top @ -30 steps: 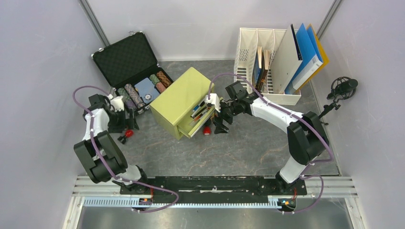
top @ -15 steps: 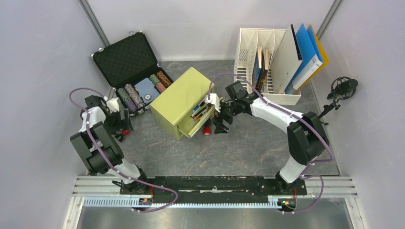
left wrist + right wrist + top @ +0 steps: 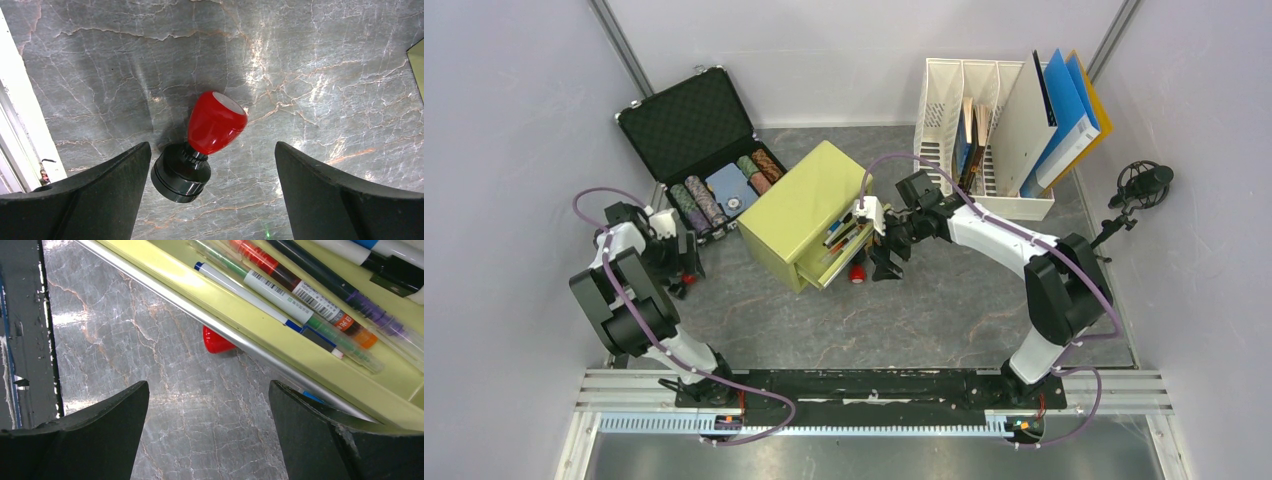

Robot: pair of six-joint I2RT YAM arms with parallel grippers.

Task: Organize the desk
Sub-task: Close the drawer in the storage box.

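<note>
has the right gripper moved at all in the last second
No. The right gripper sits at the same spot by the open drawer of the yellow-green drawer cabinet.

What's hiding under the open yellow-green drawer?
A red thing pokes out on the desk below the front edge of the drawer. The drawer covers the rest, so what it is stays unclear.

one overhead, two close above desk [image 3: 924, 310]
</note>
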